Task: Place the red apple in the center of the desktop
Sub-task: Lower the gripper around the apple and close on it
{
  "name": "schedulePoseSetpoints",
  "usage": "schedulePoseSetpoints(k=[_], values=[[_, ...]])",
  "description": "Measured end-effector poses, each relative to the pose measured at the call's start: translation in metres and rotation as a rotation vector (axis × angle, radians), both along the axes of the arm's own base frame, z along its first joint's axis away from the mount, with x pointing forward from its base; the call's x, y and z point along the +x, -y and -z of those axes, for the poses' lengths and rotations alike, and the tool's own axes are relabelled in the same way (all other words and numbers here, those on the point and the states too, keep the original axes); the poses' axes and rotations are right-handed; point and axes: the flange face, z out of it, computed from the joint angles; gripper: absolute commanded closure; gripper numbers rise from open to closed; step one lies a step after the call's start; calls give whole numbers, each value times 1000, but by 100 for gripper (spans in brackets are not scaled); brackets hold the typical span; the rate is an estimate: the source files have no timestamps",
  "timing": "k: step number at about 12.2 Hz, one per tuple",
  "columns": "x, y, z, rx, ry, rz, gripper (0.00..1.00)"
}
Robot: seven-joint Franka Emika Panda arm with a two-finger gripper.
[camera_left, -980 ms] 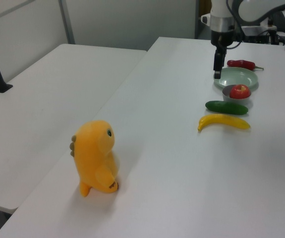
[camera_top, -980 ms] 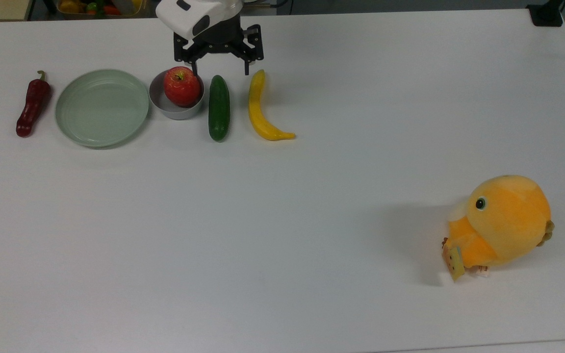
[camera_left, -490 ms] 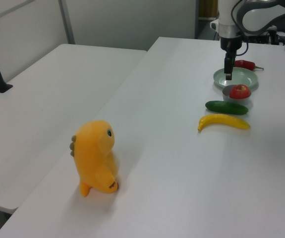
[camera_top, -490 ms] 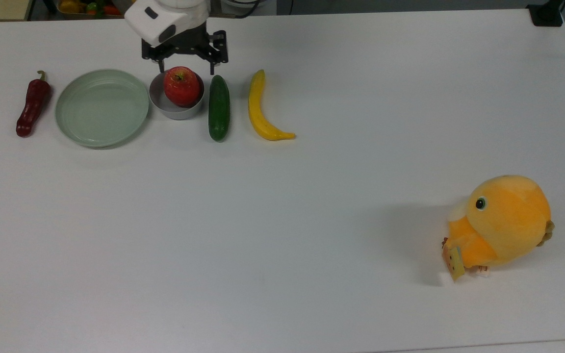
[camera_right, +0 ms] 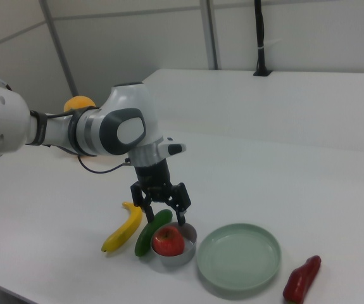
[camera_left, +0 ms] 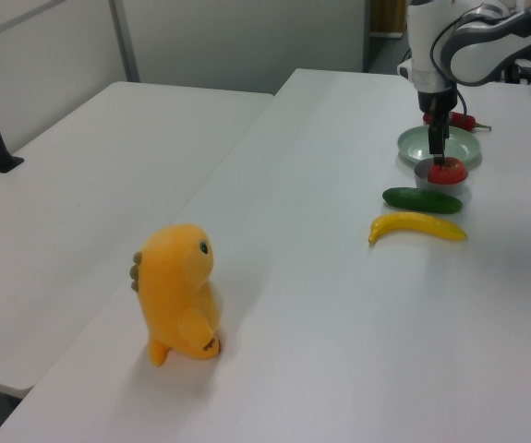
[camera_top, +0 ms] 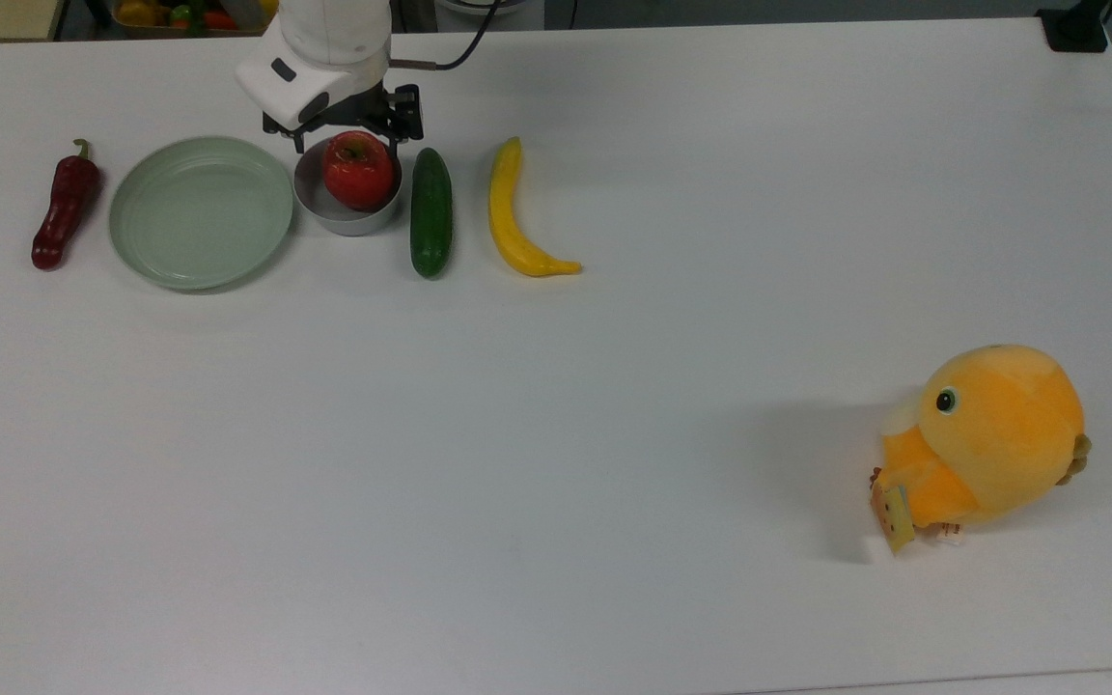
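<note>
The red apple (camera_top: 359, 171) (camera_left: 448, 171) (camera_right: 168, 240) sits in a small grey bowl (camera_top: 344, 220) (camera_right: 188, 252) near the far edge of the white desktop (camera_top: 556, 434). My gripper (camera_top: 345, 143) (camera_left: 440, 153) (camera_right: 165, 218) hangs open just above the apple, pointing down. Its two fingers stand apart on either side of the apple's top, one over the bowl's left rim and one over its right rim in the top view. Nothing is held between them.
In the top view a dark-red chili pepper (camera_top: 62, 208) and a pale-green plate (camera_top: 201, 212) lie left of the bowl. A cucumber (camera_top: 430, 212) and a yellow banana (camera_top: 513, 217) lie to its right. An orange plush toy (camera_top: 990, 444) stands at the near right.
The gripper has moved toward the top view's left, from above the cucumber and banana tops to over the apple, and has come lower. The objects have not moved.
</note>
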Motion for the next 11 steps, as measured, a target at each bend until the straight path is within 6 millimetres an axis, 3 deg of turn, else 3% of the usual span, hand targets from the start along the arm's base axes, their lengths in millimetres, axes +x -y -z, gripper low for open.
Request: schedulePoseSetpoints(k=[8,9,10,11], values=[[-6,-2,35,2,-33,-14,0],[-7,-3,40,1,-41,-16,13],[-7,-3,43,1,-47,-16,52],[-7,-3,44,1,-49,-18,62]])
